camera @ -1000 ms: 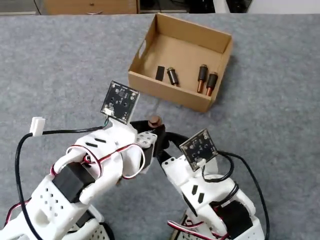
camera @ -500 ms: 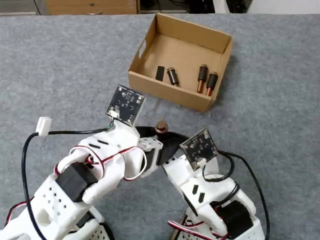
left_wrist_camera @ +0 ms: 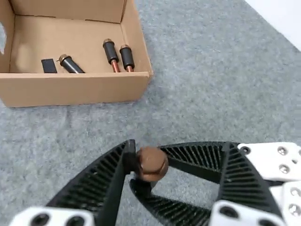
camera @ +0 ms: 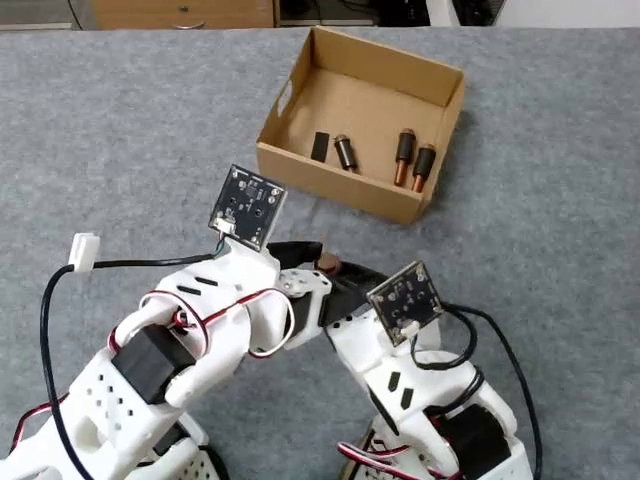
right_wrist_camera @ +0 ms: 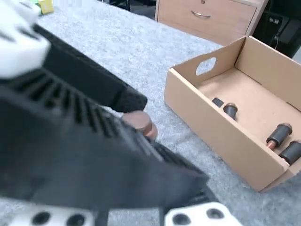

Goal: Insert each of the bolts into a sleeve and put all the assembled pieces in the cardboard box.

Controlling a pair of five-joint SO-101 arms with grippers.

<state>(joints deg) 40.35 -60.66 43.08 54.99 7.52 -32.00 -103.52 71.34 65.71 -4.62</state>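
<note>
A copper-headed bolt (camera: 326,264) stands just in front of the cardboard box (camera: 300,170), where both arms' black fingers meet. My right gripper (camera: 338,280) is shut on the bolt (right_wrist_camera: 138,123), whose head pokes out above its fingers. My left gripper (left_wrist_camera: 178,153) stands open around the bolt (left_wrist_camera: 151,164), with one fingertip (left_wrist_camera: 128,157) touching the head. The shank is hidden. In the box lie three assembled pieces (camera: 345,152) (camera: 404,155) (camera: 424,167) and one flat black patch (camera: 320,146).
The box's near wall (left_wrist_camera: 75,92) stands a short way beyond the grippers. Grey carpet-like table surface (camera: 540,220) lies open to the right and left of the box. A wooden drawer unit (right_wrist_camera: 207,16) stands behind the table.
The bolt head has dropped back toward the arms, away from the box. The left arm shifted right, and the right arm's camera board moved slightly right and down.
</note>
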